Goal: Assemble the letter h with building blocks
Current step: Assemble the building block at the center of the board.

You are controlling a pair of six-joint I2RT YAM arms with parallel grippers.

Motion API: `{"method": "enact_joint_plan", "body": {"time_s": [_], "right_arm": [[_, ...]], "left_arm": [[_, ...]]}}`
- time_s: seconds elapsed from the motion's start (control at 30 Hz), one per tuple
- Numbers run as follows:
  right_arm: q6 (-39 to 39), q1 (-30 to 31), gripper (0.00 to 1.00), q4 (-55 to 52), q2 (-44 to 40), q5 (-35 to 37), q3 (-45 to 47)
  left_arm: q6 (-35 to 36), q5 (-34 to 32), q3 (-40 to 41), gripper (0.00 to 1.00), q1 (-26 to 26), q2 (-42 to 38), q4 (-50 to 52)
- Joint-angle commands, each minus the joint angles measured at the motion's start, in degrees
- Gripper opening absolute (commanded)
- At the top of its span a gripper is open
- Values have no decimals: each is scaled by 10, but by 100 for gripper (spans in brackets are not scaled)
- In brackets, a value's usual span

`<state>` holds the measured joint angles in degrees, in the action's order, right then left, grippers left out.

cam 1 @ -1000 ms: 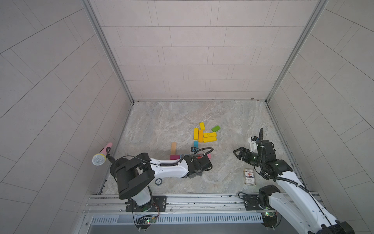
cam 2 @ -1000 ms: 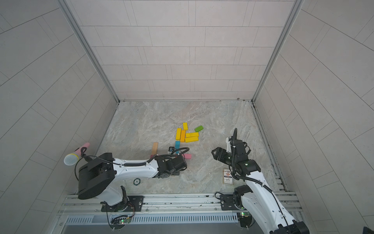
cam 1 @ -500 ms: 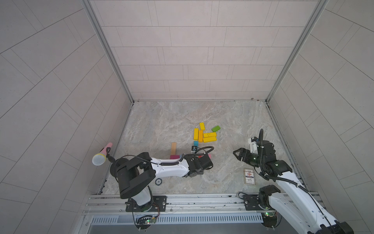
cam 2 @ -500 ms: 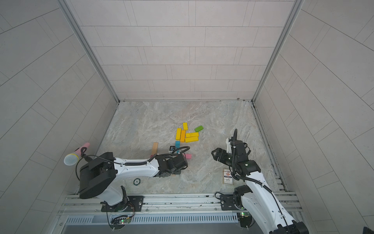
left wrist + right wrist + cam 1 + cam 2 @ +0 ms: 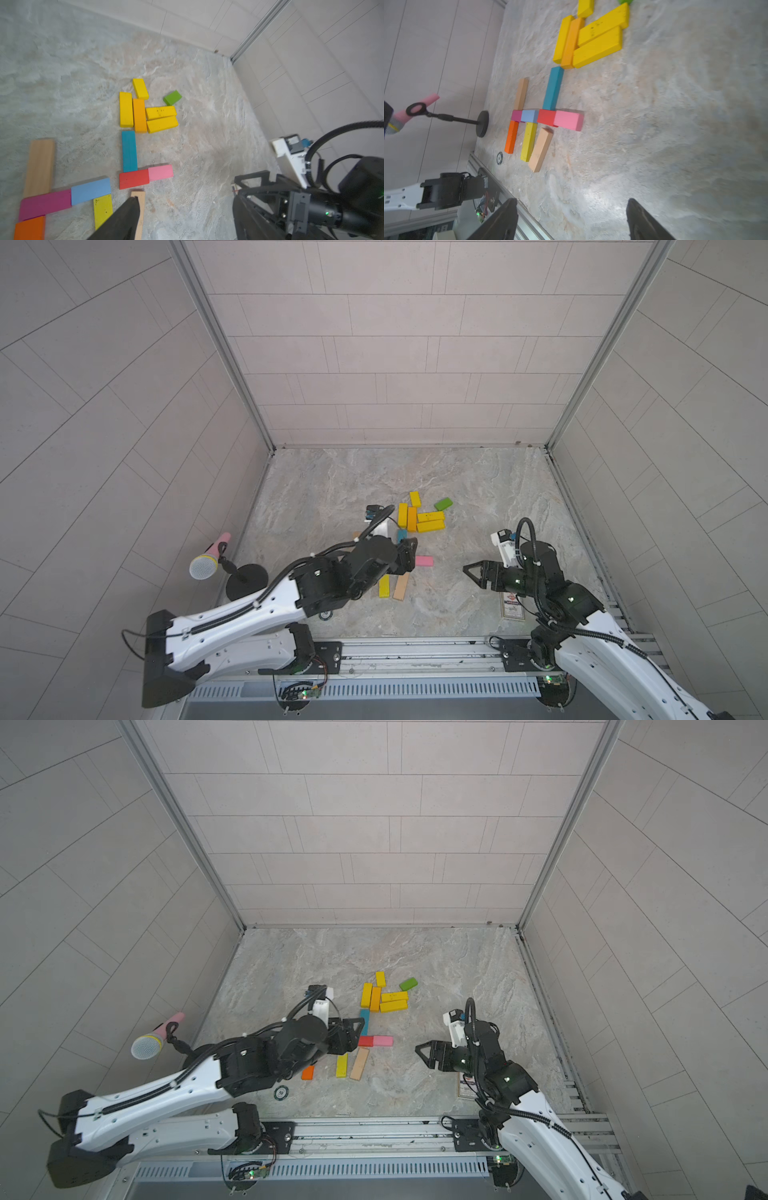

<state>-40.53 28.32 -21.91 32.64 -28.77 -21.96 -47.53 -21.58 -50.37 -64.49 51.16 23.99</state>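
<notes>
Left fingers (image 5: 122,220) are standing wide apart, gripping nothing, one tip hanging just over the end of the slanted wood block (image 5: 141,207), beside the red block (image 5: 134,178). Right fingers (image 5: 639,222) are gaping empty, facing bare worktop (image 5: 675,124) lying open up to the pink block (image 5: 568,120).

White shells (image 5: 137,1106) are covering the left arm (image 5: 232,614) and right arm (image 5: 594,659), with black housings (image 5: 320,585) at the joints. A black cable (image 5: 525,519) is looping at twelve o'clock of each wrist. Green lights (image 5: 516,581) are glowing on the right arm; the right gripper (image 5: 571,200) is showing black tapering fingers (image 5: 506,218)
</notes>
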Motion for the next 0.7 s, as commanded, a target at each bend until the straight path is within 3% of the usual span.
{"method": "enact_joint_plan", "body": {"time_s": [0.0,0.1,0.3,0.43,0.67], "right_arm": [[-22,100,82,63,25,88,5],[-18,192,83,112,99,136,-15],[-31,278,85,191,259,182,-59],[-42,305,86,223,336,211,-88],[-109,312,84,289,463,234,-116]], "left_arm": [[57,-46,46,85,-2,-89,39],[90,-63,61,92,-1,-175,80],[114,-86,79,100,-1,-318,153],[119,-86,92,100,-1,-372,178],[119,-81,82,100,-1,-397,200]]}}
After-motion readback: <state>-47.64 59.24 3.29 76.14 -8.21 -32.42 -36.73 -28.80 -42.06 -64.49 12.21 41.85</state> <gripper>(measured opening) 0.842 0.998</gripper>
